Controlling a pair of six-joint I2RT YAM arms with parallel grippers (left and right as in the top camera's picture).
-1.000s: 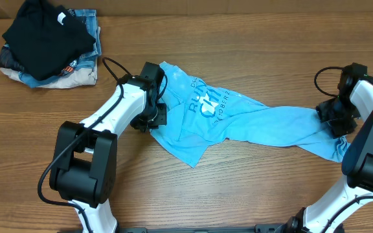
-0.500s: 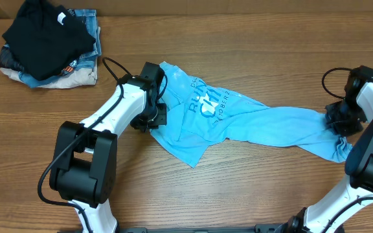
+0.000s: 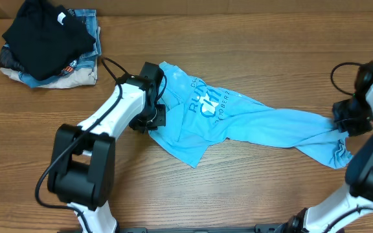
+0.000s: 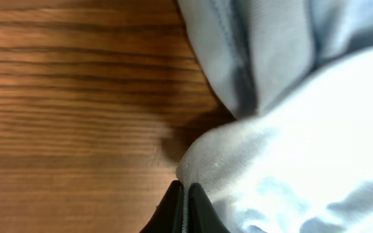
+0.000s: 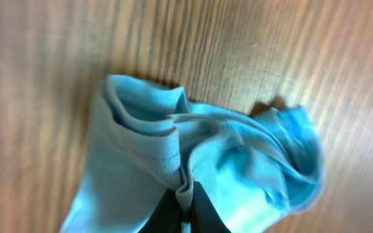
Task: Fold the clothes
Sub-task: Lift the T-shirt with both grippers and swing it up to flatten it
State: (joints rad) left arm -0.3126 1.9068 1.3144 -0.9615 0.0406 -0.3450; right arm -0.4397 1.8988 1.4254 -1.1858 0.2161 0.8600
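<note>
The sky-blue T-shirt (image 3: 238, 120) lies crumpled on the table (image 3: 251, 45), drawn out into a long band. Its wider part, with the dark blue and white chest lettering (image 3: 207, 103) facing up, is at one end. From there the cloth narrows into a twisted strip that ends in a small bunched lump. A pointed flap of cloth juts out from the wide part toward the near edge of the table.

The left pincer (image 3: 151, 115) sits at the wide end of the T-shirt, against its outer edge. In the left wrist view its two dark fingers (image 4: 173, 207) are pressed together, and a rounded bulge of pale cloth gathers right at their tips, so it is closed on the T-shirt's edge. Bare wood grain shows beside that bulge.

The right pincer (image 3: 347, 123) is at the opposite, narrow end of the T-shirt. In the right wrist view its fingers are closed on a ridge of folded cloth with a stitched hem. Puckered blue fabric spreads to both sides of the pinch, over the wood.

Well apart from the T-shirt, beyond its wide end and toward the far corner of the table, a black garment (image 3: 44, 35) lies on top of a pile of folded denim and beige clothes (image 3: 86, 72).
</note>
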